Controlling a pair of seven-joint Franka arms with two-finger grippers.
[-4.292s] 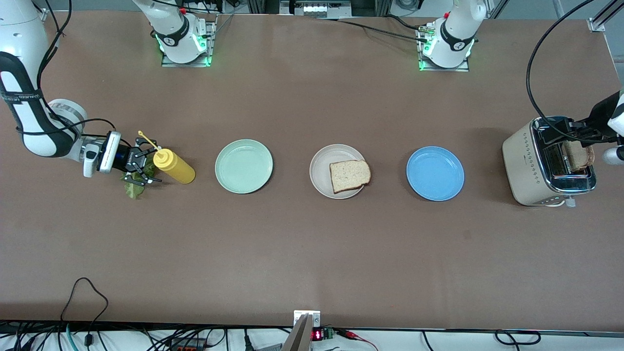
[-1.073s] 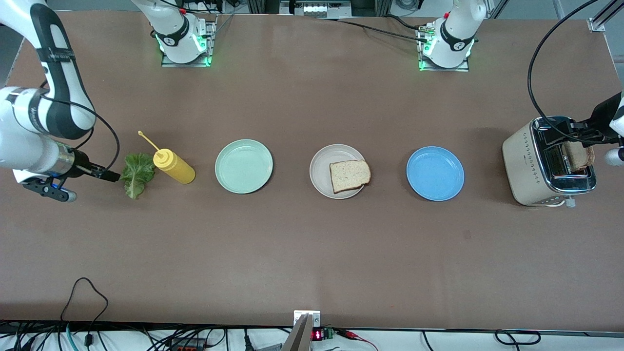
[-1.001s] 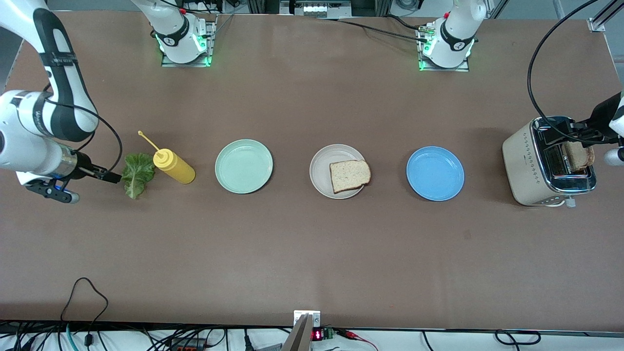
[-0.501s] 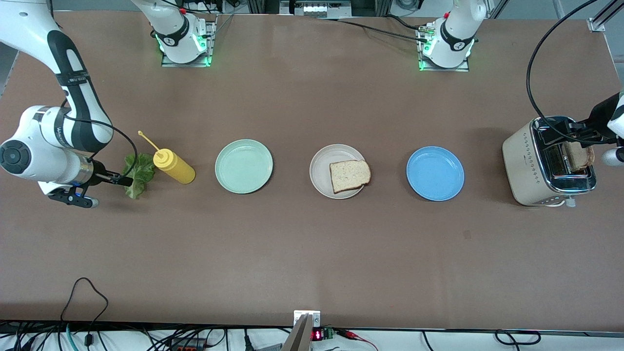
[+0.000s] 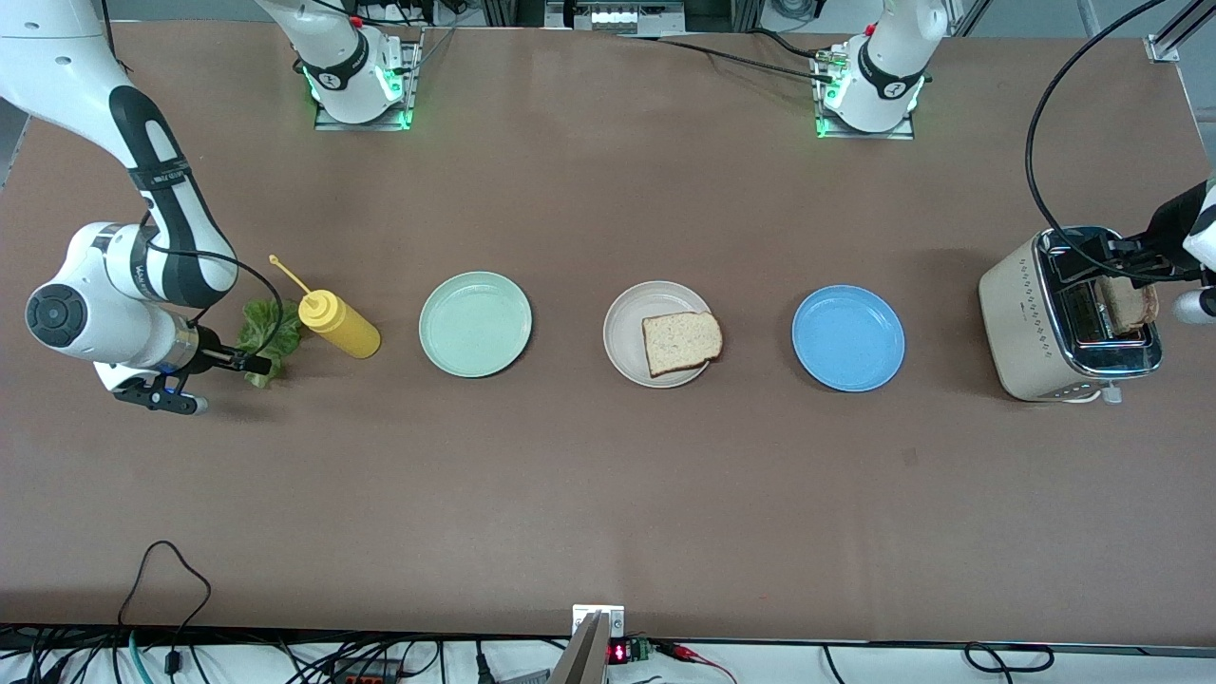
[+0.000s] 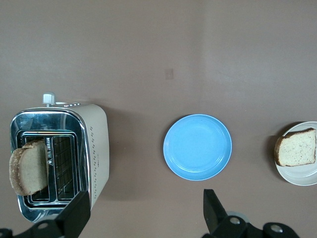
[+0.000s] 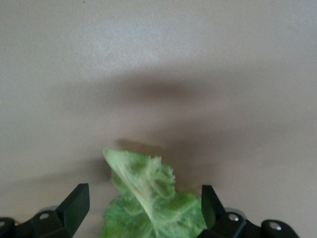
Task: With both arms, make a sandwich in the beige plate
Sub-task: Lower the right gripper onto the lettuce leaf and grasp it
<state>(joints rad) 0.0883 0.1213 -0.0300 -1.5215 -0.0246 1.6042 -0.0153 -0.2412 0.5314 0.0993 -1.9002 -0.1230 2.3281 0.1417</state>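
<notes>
Front view: the right gripper (image 5: 249, 362) is sitting low at the right arm's end of the table, fingers pointing down toward the lettuce leaf (image 5: 266, 332), which is lying flat just beside the yellow squeeze bottle (image 5: 338, 324). The leaf's long axis is running roughly toward and away from the camera. The beige plate (image 5: 627, 328) is sitting mid-table between the mint-green plate (image 5: 475, 324) and the blue plate (image 5: 848, 338), carrying one bread slice (image 5: 681, 342). The left gripper (image 5: 1126, 261) is hovering over the toaster (image 5: 1040, 318), where a second bread slice (image 5: 1130, 304) is standing in a slot.

Left wrist view: the left jaws are standing wide apart, gripping nothing; the toaster slice is lying directly under one finger.

Right wrist view: the right jaws are likewise spread and empty, with the leaf's ruffled tip lying below the gap between the two fingers.

Judgement: the right arm is the nearer one to the leaf, which is still below the fingers, so the gripper should be going lower before closing.
</notes>
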